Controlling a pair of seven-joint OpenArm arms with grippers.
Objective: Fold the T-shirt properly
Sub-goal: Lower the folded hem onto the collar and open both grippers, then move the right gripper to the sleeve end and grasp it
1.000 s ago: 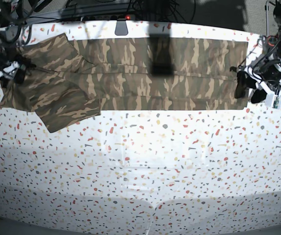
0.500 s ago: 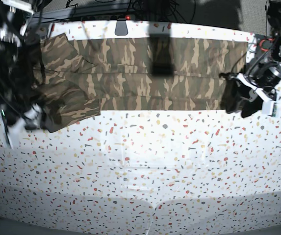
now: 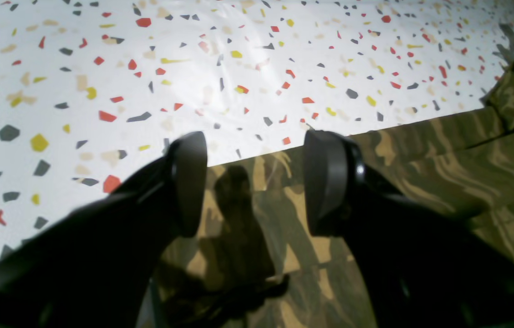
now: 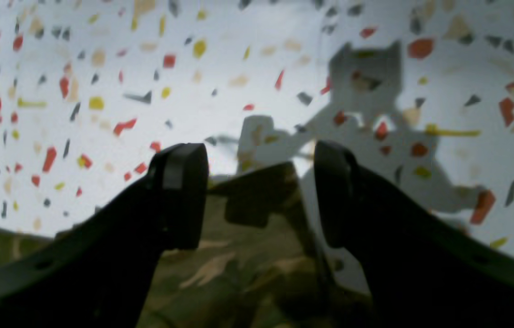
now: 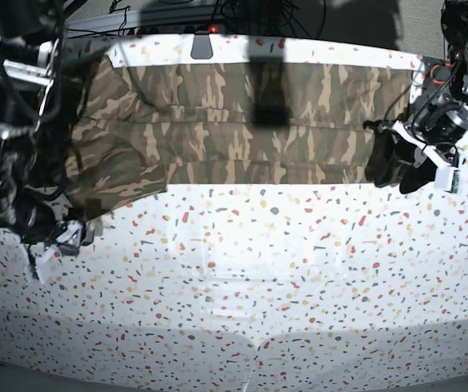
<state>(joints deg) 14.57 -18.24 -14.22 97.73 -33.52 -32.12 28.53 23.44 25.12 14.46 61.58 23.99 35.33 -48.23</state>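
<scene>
The camouflage T-shirt (image 5: 242,122) lies as a long flat band across the far part of the table, its sleeve end spread at the left. My left gripper (image 5: 390,167) hovers open over the shirt's right end. In the left wrist view, its fingers (image 3: 188,182) straddle the near hem of the T-shirt (image 3: 420,182) with nothing between them. My right gripper (image 5: 52,234) stands open just in front of the left sleeve corner. In the right wrist view, a corner of the T-shirt (image 4: 220,269) lies below the open right gripper (image 4: 257,196), not pinched.
The table cover (image 5: 242,278) is white with coloured speckles and has a crease at the front centre. A dark blurred mount (image 5: 268,90) hangs over the shirt's middle. Cables and stands crowd the back edge and both far corners.
My right arm has swung from the far left of the shirt down to the front of the sleeve corner. My left gripper has shifted slightly left over the shirt's right end.
</scene>
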